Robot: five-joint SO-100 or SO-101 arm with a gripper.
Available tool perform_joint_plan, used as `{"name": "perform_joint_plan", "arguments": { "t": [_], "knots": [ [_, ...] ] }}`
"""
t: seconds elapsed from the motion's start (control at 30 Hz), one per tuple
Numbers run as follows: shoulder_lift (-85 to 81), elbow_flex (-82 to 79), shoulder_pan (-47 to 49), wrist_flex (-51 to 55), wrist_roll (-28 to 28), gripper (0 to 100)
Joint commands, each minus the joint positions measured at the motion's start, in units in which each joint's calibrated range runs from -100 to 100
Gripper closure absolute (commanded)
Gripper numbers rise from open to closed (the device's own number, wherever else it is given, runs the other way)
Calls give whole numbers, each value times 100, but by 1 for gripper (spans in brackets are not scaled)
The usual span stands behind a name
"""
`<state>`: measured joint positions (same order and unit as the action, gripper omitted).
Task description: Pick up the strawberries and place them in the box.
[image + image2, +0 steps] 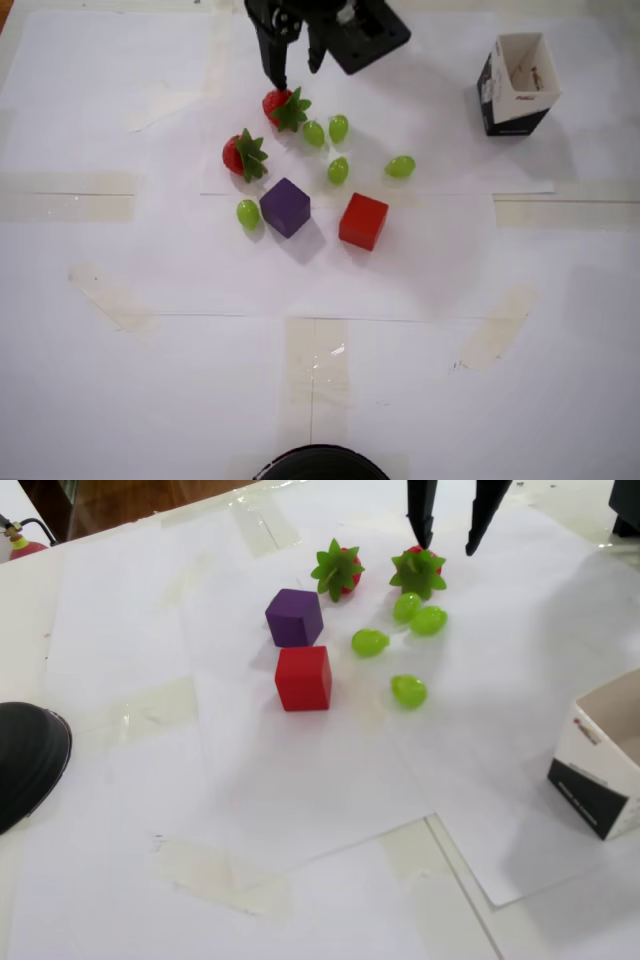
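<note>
Two red strawberries with spiky green tops lie on the white paper: one point(283, 107) point(418, 570) at the back, the other point(243, 155) point(337, 570) beside the purple cube. My black gripper point(297, 75) point(447, 540) is open and hangs just behind and above the back strawberry, its fingers spread wider than the fruit, nothing between them. The box point(517, 85) point(600, 760), black-sided with a white inside, stands upright at the far right of the overhead view, well away from the gripper.
A purple cube point(286, 207) point(294, 617) and a red cube point(362, 221) point(303, 677) sit in front of the strawberries. Several green grapes point(338, 170) point(369, 642) lie scattered around them. A round black object point(320, 465) point(25, 760) sits at the table's near edge.
</note>
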<state>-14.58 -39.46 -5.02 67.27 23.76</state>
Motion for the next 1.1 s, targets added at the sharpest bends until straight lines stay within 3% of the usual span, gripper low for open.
{"name": "perform_joint_plan", "arguments": {
  "t": [0.0, 0.7, 1.07],
  "knots": [
    [-55, 537, -20, -101, -93, 73],
    [779, -27, -197, -1123, -39, 74],
    [848, -163, -263, -1074, 5, 76]
  ]
}}
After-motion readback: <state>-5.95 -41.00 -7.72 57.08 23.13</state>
